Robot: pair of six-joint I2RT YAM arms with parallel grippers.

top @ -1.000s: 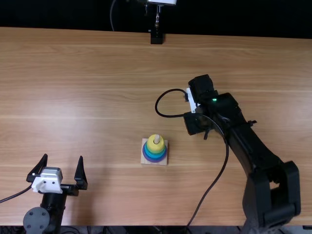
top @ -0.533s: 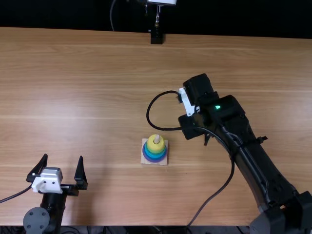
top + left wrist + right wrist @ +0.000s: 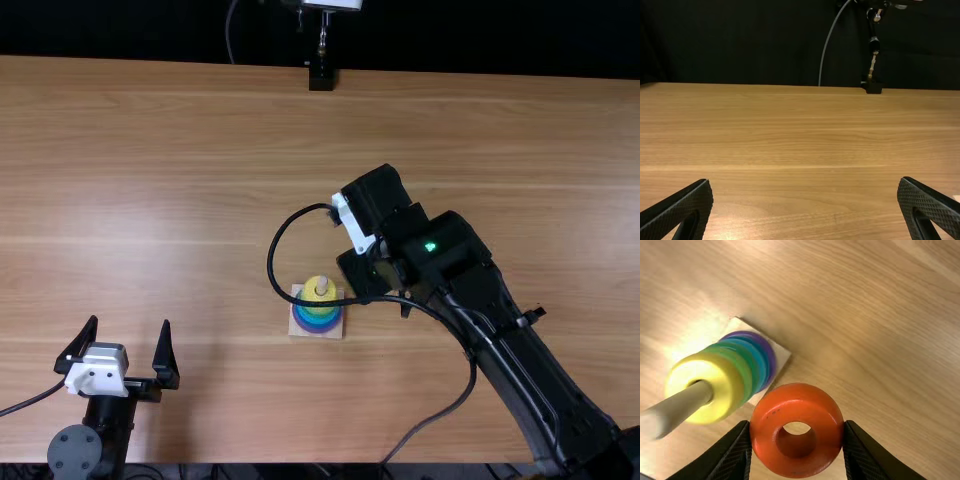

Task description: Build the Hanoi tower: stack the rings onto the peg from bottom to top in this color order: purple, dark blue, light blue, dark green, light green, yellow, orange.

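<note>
In the top view my right gripper [image 3: 376, 198] hangs just beyond and right of the tower, its tips hidden under its body. The right wrist view has this gripper [image 3: 797, 426] shut on the orange ring [image 3: 796, 404], held beside the stack. The wooden peg [image 3: 682, 401] rises through the yellow ring [image 3: 679, 380], with green rings [image 3: 741, 369], blue rings [image 3: 760, 365] and the purple ring [image 3: 771, 357] beneath, down to the square base [image 3: 781, 354]. My left gripper [image 3: 129, 323] stands open far left of the tower; in its wrist view, this gripper [image 3: 806, 183] has nothing between its fingers.
A black cable [image 3: 273, 250] loops from the right arm and crosses over the tower in the top view. A black stand [image 3: 321, 77] is at the table's far edge. The wooden table [image 3: 200, 180] extends around the tower.
My right gripper has moved left in the top view, closer to the tower, and its cable loop has shifted left with it. The left arm and the tower have stayed in place.
</note>
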